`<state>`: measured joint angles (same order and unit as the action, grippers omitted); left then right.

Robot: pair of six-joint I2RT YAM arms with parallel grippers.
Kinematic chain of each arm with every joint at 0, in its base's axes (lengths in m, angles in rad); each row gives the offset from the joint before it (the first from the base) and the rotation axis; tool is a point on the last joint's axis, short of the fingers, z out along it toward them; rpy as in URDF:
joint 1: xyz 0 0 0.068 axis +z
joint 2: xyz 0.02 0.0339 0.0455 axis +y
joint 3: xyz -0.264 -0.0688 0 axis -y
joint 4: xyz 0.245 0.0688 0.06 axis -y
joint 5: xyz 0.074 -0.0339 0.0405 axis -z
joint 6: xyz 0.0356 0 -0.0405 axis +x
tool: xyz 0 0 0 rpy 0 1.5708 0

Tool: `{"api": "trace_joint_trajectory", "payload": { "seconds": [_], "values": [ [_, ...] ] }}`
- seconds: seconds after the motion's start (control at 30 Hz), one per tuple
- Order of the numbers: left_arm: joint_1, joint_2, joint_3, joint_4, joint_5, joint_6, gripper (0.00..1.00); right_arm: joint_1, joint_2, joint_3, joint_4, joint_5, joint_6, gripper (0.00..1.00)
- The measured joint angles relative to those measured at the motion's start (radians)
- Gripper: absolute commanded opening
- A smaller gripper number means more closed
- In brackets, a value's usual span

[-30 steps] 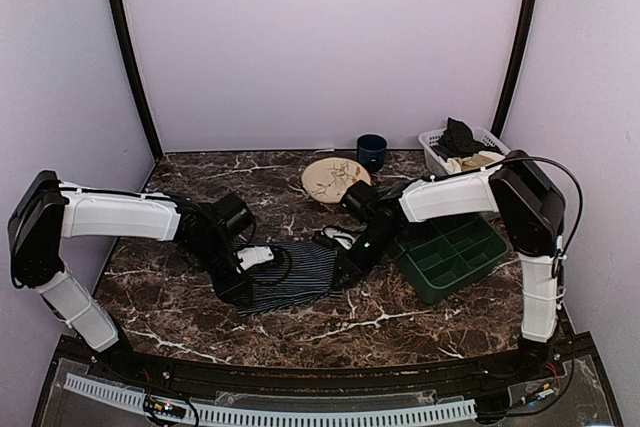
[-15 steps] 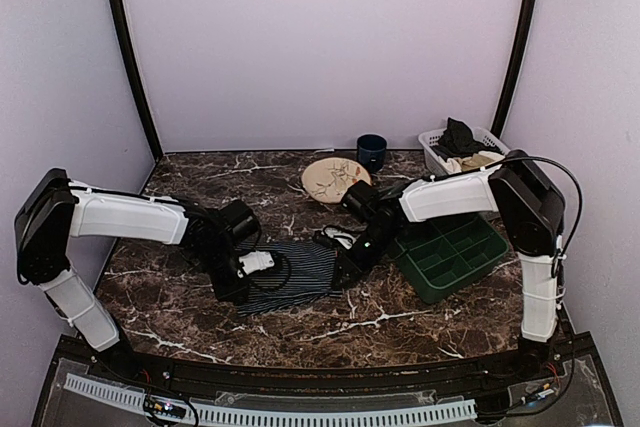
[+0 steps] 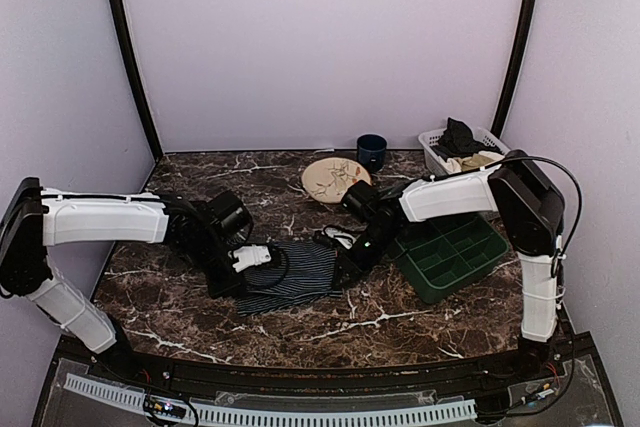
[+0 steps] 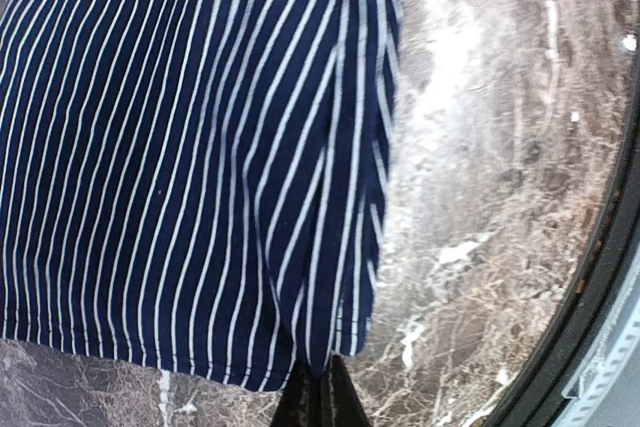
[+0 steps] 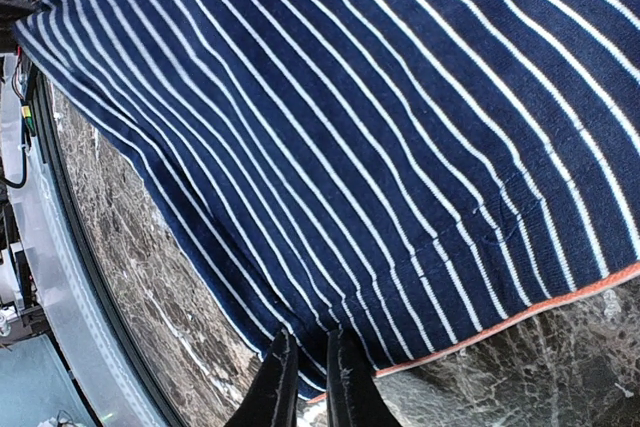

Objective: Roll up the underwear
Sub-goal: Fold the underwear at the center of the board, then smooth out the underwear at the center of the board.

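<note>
Top external view is showing the soft dark navy underwear (image 3: 295, 272) with thin white pinstripes lying flat on the brown marbled tabletop (image 3: 400, 322). It is lying about midway between the left and right edges and somewhat nearer the near edge. The left pincer (image 3: 230, 285) is sitting at the cloth's left side, its jaws fully closed and, in the left wrist view, nipping the hem at a corner. The right pincer (image 3: 343, 272) is meeting the cloth's right side, its jaws nearly together and not yet pinching the stitched hem in the right wrist view. The garment is looking light, limp and thin, so it is likely going to sag, wrinkle and slip from a shallow pinch. Taking it by the thicker hems, both ends at once, is looking like the firmest hold for rolling.
</note>
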<state>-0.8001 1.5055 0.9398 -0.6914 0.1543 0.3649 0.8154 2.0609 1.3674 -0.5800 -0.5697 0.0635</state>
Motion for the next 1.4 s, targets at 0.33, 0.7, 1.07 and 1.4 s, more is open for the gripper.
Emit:
{"api": "trace_joint_trajectory", "payload": {
  "seconds": [0.33, 0.7, 1.07, 1.4],
  "values": [
    [-0.070, 0.067, -0.002, -0.003, 0.049, 0.028, 0.00, -0.003, 0.000, 0.000, 0.000, -0.001, 0.000, 0.12],
    [-0.090, 0.109, -0.033, 0.003, -0.097, 0.034, 0.22, -0.004, 0.000, 0.000, -0.002, -0.007, -0.007, 0.17],
    [0.009, -0.091, 0.067, -0.063, -0.208, -0.106, 0.71, -0.006, -0.078, 0.032, -0.031, -0.025, 0.054, 0.31],
    [0.158, -0.066, 0.117, 0.257, -0.028, -0.571, 0.70, -0.065, -0.041, 0.148, 0.130, -0.023, 0.248, 0.34]
  ]
}}
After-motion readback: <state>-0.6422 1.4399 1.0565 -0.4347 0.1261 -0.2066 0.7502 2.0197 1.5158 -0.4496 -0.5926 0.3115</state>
